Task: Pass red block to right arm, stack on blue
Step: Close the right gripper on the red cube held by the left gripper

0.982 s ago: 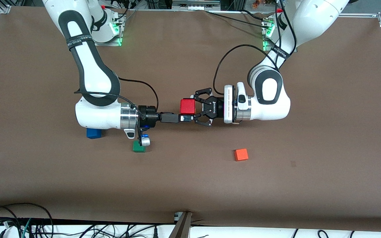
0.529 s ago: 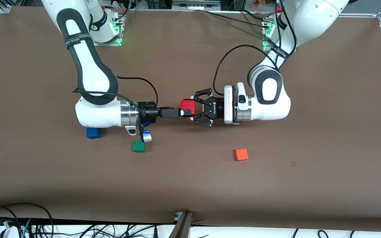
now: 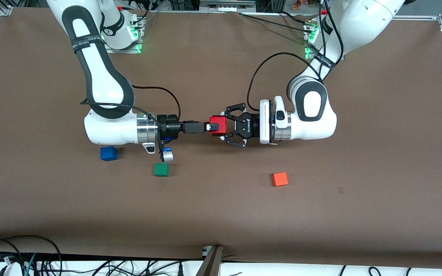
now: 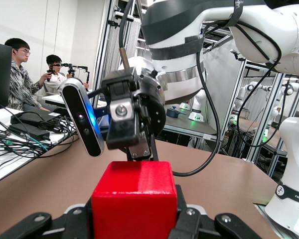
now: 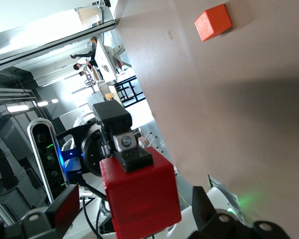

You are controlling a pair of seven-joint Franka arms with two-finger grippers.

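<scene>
The red block point(image 3: 218, 124) is held in the air over the middle of the table by my left gripper point(image 3: 225, 126), which is shut on its two sides. It shows at the bottom middle of the left wrist view point(image 4: 134, 199). My right gripper point(image 3: 208, 127) faces the left one, open, with its tips at the block's free end. In the right wrist view my right gripper point(image 5: 134, 211) has a gap on each side of the block point(image 5: 139, 199). One left finger point(image 4: 139, 148) sits on the block's top edge. The blue block point(image 3: 108, 153) lies on the table beside the right forearm.
A green cube point(image 3: 161, 169) lies on the table near the right wrist, nearer the front camera. An orange-red cube point(image 3: 279, 179) lies nearer the front camera than the left gripper and shows in the right wrist view point(image 5: 213, 22). Cables hang from both wrists.
My right gripper has shifted a little to line up better with the red block, and its tips still reach the block's end. The right forearm has shifted off the blue block. The left arm has not moved.
</scene>
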